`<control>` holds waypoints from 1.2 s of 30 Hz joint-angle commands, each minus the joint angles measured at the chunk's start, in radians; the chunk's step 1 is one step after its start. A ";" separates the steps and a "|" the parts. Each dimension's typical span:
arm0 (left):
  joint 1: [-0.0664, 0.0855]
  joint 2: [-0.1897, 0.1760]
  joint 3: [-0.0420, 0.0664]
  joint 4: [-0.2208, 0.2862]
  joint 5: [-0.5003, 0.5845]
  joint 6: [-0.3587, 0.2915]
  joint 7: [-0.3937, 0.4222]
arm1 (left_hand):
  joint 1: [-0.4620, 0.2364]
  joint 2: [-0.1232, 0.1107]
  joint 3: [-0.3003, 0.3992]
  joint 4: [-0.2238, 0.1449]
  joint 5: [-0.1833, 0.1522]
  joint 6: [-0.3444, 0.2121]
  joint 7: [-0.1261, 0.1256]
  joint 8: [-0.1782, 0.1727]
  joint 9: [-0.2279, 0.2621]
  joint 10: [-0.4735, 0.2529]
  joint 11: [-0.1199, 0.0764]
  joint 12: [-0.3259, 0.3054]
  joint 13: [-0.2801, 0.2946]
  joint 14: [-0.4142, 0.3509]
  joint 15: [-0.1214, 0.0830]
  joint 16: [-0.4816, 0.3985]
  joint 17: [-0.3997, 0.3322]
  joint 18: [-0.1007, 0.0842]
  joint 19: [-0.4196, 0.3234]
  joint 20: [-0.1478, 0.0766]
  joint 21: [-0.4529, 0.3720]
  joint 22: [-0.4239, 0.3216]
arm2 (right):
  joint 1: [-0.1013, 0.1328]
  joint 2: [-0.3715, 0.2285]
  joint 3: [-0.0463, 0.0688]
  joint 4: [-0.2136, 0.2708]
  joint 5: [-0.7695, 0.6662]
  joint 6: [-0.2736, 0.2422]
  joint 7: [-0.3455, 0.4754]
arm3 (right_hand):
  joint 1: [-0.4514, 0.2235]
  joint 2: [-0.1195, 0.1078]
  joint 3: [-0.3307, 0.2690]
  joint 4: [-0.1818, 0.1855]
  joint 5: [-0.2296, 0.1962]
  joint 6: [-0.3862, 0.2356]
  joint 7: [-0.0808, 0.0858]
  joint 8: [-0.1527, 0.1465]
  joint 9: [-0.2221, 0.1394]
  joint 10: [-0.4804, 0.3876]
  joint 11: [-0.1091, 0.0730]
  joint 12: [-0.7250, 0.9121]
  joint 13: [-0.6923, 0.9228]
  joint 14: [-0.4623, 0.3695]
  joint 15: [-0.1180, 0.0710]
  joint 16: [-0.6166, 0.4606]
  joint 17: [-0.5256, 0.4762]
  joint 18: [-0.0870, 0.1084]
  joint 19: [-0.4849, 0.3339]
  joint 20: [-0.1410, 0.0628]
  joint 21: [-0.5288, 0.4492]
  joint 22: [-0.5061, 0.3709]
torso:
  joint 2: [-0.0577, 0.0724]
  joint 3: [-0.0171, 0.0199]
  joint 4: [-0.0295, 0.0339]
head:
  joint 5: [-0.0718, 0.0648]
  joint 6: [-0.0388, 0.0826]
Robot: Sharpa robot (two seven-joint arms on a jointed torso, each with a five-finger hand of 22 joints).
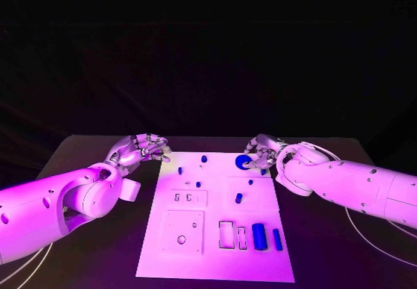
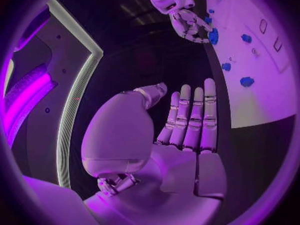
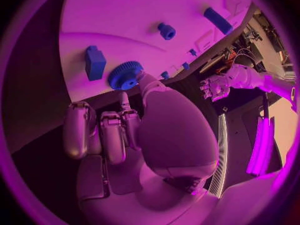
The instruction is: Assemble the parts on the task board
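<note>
Head view: right hand [image 1: 263, 153] fingers touch blue gear [image 1: 243, 161] at board's [image 1: 217, 265] 1 o'clock; left hand [image 1: 139, 149] fingers together, empty.

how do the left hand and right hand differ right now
The left hand holds nothing, its fingers straight and together; the right hand touches the blue gear. The left hand hovers off the board's far left corner, the right over its far right edge. Both are silver.

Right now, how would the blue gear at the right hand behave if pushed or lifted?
The gear looks rigid and probably light. Lying flat on the board, it should slide, not roll. Its toothed rim likely aids the grip of the right hand touching it.
</note>
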 commanded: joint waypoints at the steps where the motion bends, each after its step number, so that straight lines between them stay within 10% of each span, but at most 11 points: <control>1: 0.001 0.002 0.001 0.002 0.002 0.018 0.011 | -0.007 0.001 0.007 0.001 0.001 0.000 0.044 -0.006 -0.001 0.001 -0.001 -0.005 -0.001 0.006 0.003 -0.006 0.001 0.004 -0.008 0.001 -0.007 -0.001 | -0.001 0.003 0.000 -0.002 -0.014 0.027 0.009 | 0.012 0.004 0.001 -0.002 0.001 0.004 0.000 0.006 0.002 0.005 -0.001 0.007 0.114 0.088 0.005 0.005 0.184 -0.016 0.008 0.002 0.006 0.033 | 0.000 0.0006 -0.0014 | 0.006 -0.002; 26: 0.001 0.003 0.001 0.005 0.002 0.020 0.009 | -0.006 0.003 0.009 0.001 0.001 0.000 0.044 -0.007 -0.003 0.001 -0.001 -0.007 -0.003 0.006 0.003 -0.007 0.002 0.004 -0.009 0.001 -0.007 -0.002 | -0.010 0.014 -0.003 -0.017 -0.041 0.061 -0.005 | 0.041 0.028 0.057 -0.006 0.004 0.036 -0.005 0.016 -0.001 0.015 -0.006 0.016 0.130 0.089 0.002 0.009 0.192 -0.020 0.018 0.000 0.020 0.055 | 0.001 0.0015 -0.0005 | 0.005 -0.009; 36: 0.001 0.004 0.001 0.004 0.004 0.020 0.009 | -0.006 0.003 0.009 0.001 0.001 0.000 0.044 -0.007 -0.003 0.001 -0.001 -0.007 -0.003 0.006 0.003 -0.007 0.002 0.004 -0.009 0.001 -0.007 -0.002 | -0.012 0.013 -0.004 -0.003 -0.091 -0.034 0.002 | 0.041 0.035 0.159 -0.010 0.003 0.105 -0.024 0.018 -0.005 0.030 -0.023 0.027 0.148 0.089 -0.012 0.010 0.195 -0.024 0.030 -0.011 0.036 0.078 | 0.001 0.0012 -0.0007 | 0.005 -0.008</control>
